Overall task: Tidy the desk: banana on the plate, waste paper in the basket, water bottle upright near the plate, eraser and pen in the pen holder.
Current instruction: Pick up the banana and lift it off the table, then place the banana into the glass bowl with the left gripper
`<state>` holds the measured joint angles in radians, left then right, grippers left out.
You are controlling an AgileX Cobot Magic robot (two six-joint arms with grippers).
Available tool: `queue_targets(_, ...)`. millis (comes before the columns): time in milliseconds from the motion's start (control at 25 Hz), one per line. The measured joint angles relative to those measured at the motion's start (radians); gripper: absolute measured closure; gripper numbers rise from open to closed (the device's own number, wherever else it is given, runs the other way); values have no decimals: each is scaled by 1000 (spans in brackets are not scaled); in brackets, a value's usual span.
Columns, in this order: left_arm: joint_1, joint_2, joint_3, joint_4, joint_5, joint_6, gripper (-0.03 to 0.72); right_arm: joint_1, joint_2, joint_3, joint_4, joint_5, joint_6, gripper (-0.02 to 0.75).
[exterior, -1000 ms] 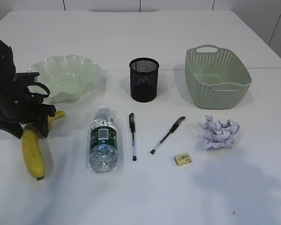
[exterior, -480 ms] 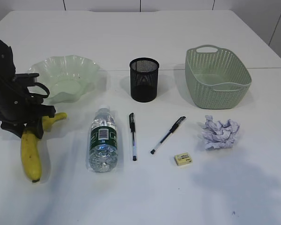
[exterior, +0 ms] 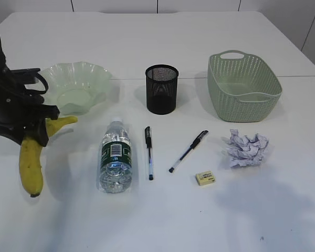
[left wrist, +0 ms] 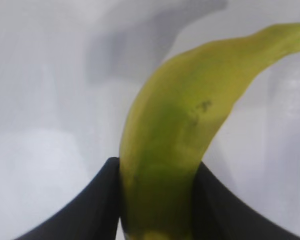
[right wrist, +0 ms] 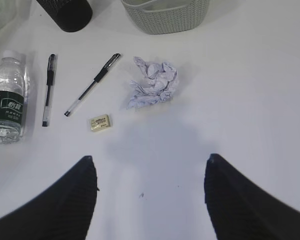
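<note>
Left gripper (exterior: 35, 131) is clamped on the banana (exterior: 31, 160), fingers (left wrist: 95, 200) pressing both sides of the fruit near its stem end. Banana hangs tilted, tip down, just in front of the green plate (exterior: 94, 73). Beyond it on the table (exterior: 157, 220) lie the water bottle (exterior: 115, 156) on its side, two pens (exterior: 148, 152) (exterior: 188, 150), the eraser (exterior: 205, 178) and the crumpled paper (exterior: 245, 148). Pen holder (exterior: 161, 88) and basket (exterior: 243, 85) stand at the rear. Right gripper (right wrist: 150, 190) hovers above bare table with its jaws spread, grasping nothing.
</note>
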<state>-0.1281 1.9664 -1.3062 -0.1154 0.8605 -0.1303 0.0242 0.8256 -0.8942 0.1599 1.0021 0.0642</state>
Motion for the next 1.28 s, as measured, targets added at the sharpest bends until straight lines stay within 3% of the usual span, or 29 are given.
queue_targets(200,0,-74,-20,-51,-19,4,423,0,0,0,0,0,0,237)
queue_targets(400,0,-94,-114,-169,-108,-3,423,0,0,0,0,0,0,237)
queue_targets(640,0,-48,-267,-212,-214,-118,423,0,0,0,0,0,0,238)
queue_targets(1000,11,173,-508,-232,-228,-331,423,0,0,0,0,0,0,238)
queue_targets(1280,75,312,-604,-364,-253,-369,424,0,1,0,-2,0,0,239)
